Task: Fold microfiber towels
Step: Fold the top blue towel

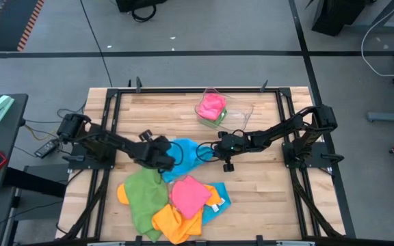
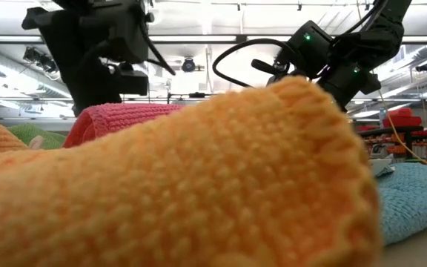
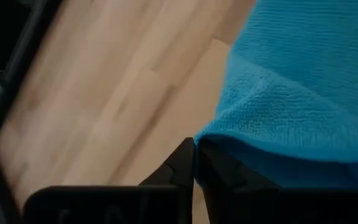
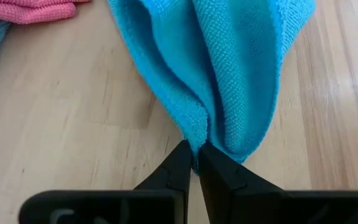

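Observation:
A sky-blue towel (image 1: 187,157) spans between my two grippers at the table's middle. My left gripper (image 1: 172,156) is shut on its left end and my right gripper (image 1: 208,150) on its right end. Nearer the front edge lies a pile of towels: green (image 1: 142,195), pink (image 1: 189,195), orange (image 1: 173,222) and another blue one (image 1: 219,201). The orange towel (image 2: 176,178) fills the low view and hides the held towel there. My left gripper (image 3: 196,146) pinches an edge of the blue towel (image 3: 229,134) between its two fingers, slanting down from the table's left. The cloth spreads away from the fingers above the wooden table. My right gripper (image 4: 194,149) pinches a gathered, folded edge of the blue towel (image 4: 207,134) between its two fingers, several layers, slanting down from the table's right. The cloth runs away from the fingers in slack folds over the table.
A clear plastic tray (image 1: 234,113) at the far middle holds a pink towel (image 1: 212,106) over a green one. The table's dark frame rails (image 1: 282,123) run along its sides. Bare wood (image 1: 265,198) lies at the near right.

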Robot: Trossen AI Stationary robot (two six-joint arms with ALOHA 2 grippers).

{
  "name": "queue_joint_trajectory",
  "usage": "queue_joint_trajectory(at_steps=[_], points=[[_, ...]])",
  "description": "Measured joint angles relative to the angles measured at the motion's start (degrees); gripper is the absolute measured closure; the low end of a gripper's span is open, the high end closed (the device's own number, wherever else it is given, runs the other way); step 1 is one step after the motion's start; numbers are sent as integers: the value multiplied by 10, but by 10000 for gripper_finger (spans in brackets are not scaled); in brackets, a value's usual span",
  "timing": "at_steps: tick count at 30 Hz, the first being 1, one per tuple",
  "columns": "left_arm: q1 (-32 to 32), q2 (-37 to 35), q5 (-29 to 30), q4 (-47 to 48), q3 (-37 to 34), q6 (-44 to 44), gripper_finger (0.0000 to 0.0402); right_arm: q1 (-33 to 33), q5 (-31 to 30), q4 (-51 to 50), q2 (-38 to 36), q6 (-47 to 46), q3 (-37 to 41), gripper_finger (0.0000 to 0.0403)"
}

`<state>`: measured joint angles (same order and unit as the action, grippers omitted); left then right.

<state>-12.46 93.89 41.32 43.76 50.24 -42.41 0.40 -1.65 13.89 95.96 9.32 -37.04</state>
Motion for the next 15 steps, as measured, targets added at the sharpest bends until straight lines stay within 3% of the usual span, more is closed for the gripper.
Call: queue_joint_trajectory(at_steps=[9, 15], points=[[31, 0, -27, 91, 0, -51, 389, 0, 0, 0, 0, -14, 0, 365], [31, 0, -56, 125, 0, -60, 319, 0, 0, 0, 0, -25, 0, 365]])
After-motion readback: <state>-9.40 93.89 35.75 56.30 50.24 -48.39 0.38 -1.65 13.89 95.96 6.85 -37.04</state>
